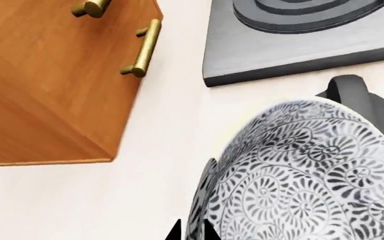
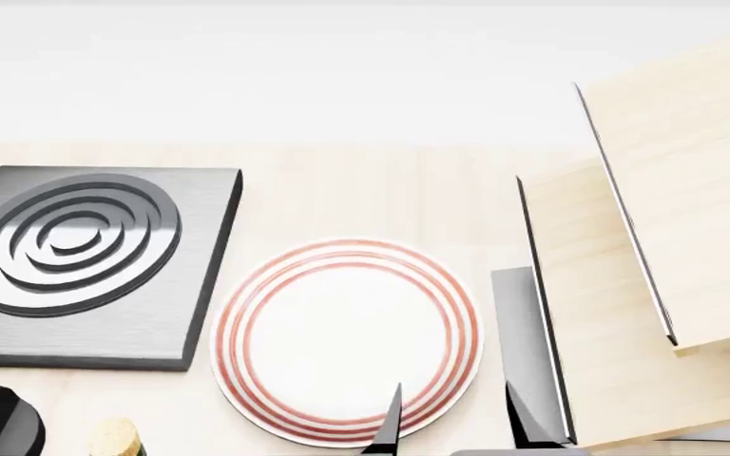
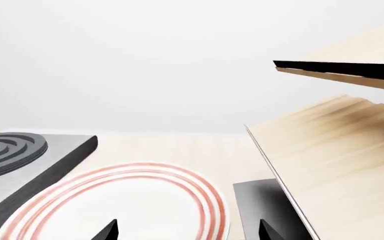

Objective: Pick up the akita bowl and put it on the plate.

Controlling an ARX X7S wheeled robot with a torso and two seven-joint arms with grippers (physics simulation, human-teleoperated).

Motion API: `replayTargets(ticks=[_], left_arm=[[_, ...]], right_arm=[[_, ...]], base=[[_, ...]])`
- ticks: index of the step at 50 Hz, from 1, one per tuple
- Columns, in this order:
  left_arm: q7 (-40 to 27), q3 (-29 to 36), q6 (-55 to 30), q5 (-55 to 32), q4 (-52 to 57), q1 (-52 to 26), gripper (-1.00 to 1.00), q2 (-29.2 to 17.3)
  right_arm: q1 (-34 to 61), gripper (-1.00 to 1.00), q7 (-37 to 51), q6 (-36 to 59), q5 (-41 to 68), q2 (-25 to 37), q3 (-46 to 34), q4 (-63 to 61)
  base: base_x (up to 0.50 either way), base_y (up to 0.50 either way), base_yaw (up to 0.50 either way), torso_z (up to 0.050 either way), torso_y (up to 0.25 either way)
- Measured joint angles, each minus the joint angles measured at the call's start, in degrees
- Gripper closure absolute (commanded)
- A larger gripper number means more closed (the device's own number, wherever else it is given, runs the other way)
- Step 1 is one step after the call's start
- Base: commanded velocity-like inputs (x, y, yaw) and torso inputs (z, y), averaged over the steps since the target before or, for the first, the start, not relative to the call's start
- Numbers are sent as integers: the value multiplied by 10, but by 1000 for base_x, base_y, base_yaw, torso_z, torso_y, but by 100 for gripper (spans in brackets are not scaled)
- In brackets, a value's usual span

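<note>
akita bowl [image 1: 312, 175] pinched in left pincer [image 1: 192, 232] | right pincer [image 3: 185, 230] spread over plate [image 2: 346, 337] | no readable writing

Glazed patterned akita bowl [image 1: 305, 175], smooth glossy plate [image 2: 346, 340], brushed-metal stove burner [image 2: 86, 266]

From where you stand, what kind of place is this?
Probably a kitchen counter, rendered in a simulator. A grey stove burner with rings sits beside a red-ringed plate, and a wooden cabinet with brass handles stands near a patterned bowl.

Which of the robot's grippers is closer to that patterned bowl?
Left. The left gripper sits right at the akita bowl's rim. The right gripper hovers over the plate's near edge, with no bowl in sight.
</note>
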Motion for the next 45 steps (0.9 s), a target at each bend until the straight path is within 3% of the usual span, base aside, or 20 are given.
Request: replayTargets(ticks=[21, 45], left_arm=[[-11, -54, 45, 25, 18, -19, 100, 12], [-86, -62, 51, 26, 18, -134, 100, 25]], right_arm=[[3, -100, 2, 0, 2, 1, -6, 3], [6, -100, 3, -5, 4, 1, -11, 13]], base=[[0, 0, 0, 0, 0], [0, 0, 0, 0, 0]])
